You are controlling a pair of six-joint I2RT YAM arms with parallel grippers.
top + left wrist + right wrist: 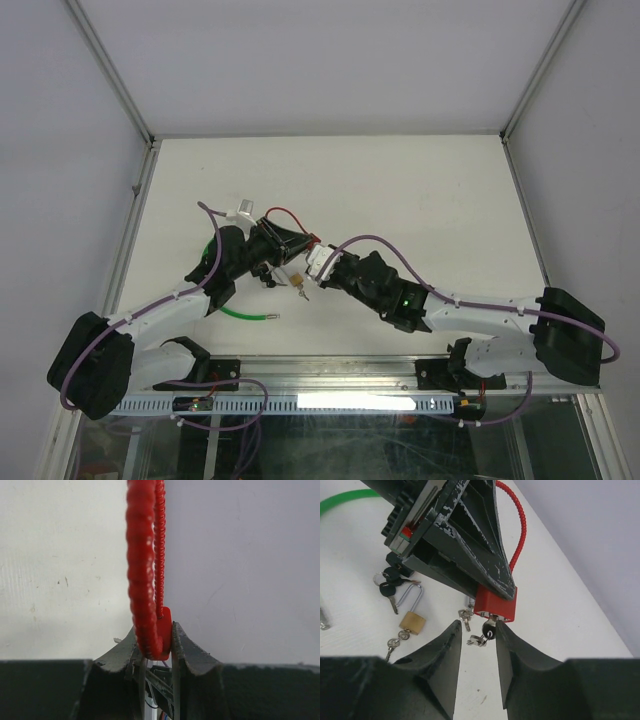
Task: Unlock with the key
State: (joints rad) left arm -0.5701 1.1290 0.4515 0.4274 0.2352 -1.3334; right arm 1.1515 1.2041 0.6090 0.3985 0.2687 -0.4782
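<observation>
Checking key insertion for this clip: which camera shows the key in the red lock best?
Right wrist: the key sits at the underside of the red lock, in plain sight. Left wrist shows only the lock's edge, no key. Top external is too far away to make the key out.

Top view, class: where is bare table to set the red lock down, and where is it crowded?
Bare: the far half of the table up to the back wall, and the right side past the right arm. Crowded: near centre-left, around the brass padlock, keys and green cable.
</observation>
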